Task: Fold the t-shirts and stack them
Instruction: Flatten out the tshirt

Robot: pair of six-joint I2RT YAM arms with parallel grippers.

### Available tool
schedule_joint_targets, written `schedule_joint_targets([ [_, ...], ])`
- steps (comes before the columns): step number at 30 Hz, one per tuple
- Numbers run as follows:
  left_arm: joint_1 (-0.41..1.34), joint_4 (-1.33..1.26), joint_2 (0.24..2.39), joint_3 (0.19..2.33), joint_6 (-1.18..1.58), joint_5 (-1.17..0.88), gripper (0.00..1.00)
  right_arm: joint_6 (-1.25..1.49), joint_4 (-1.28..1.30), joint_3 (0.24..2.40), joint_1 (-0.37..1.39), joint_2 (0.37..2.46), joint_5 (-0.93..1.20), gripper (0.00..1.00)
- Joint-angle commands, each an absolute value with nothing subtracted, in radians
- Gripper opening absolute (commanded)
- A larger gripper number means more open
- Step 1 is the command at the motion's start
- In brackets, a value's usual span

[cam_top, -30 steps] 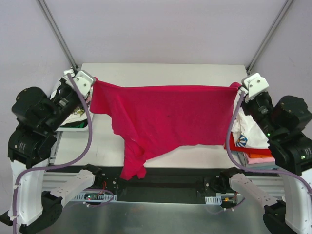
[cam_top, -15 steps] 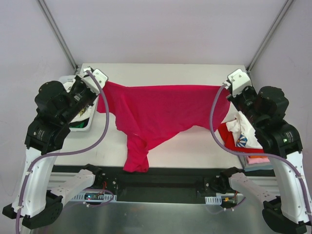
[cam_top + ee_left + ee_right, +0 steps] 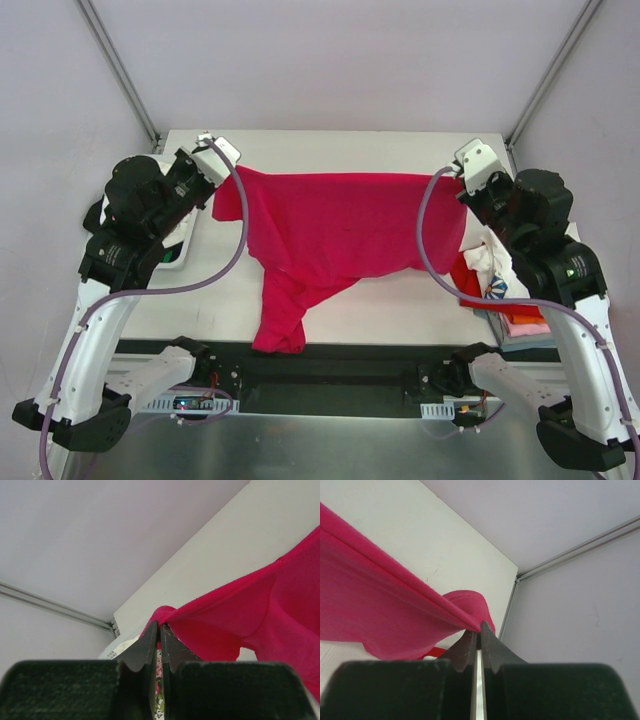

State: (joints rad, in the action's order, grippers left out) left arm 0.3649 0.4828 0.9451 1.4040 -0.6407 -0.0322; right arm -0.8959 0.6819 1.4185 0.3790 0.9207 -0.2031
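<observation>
The crimson-magenta t-shirt (image 3: 345, 230) hangs stretched between my two grippers above the table, its lower part trailing down to the near table edge. My left gripper (image 3: 232, 172) is shut on its left top corner; in the left wrist view the fingertips (image 3: 160, 629) pinch the cloth (image 3: 240, 620). My right gripper (image 3: 452, 178) is shut on its right top corner; in the right wrist view the fingertips (image 3: 480, 628) pinch the cloth (image 3: 380, 605). White printed, red, orange and pink shirts (image 3: 500, 285) lie piled at the right.
A white plastic basket (image 3: 178, 245) with printed and dark cloth stands at the left edge, partly hidden by my left arm. The white table (image 3: 340, 150) shows bare at the back. Frame posts rise at both back corners.
Both grippers have moved inward and down with the shirt, so it hangs narrower between them. The shirt's lower tail still reaches the front edge.
</observation>
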Motion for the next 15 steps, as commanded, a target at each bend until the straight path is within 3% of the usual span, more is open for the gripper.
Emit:
schedule_joint_targets([
  [1, 0.357, 0.39, 0.931, 1.402, -0.644, 0.017, 0.0, -0.884, 0.663, 1.489, 0.373, 0.878, -0.226, 0.01],
  [15, 0.357, 0.397, 0.882, 1.399, -0.63, 0.044, 0.0, -0.764, 0.859, 1.658, 0.371, 0.767, -0.12, 0.01],
])
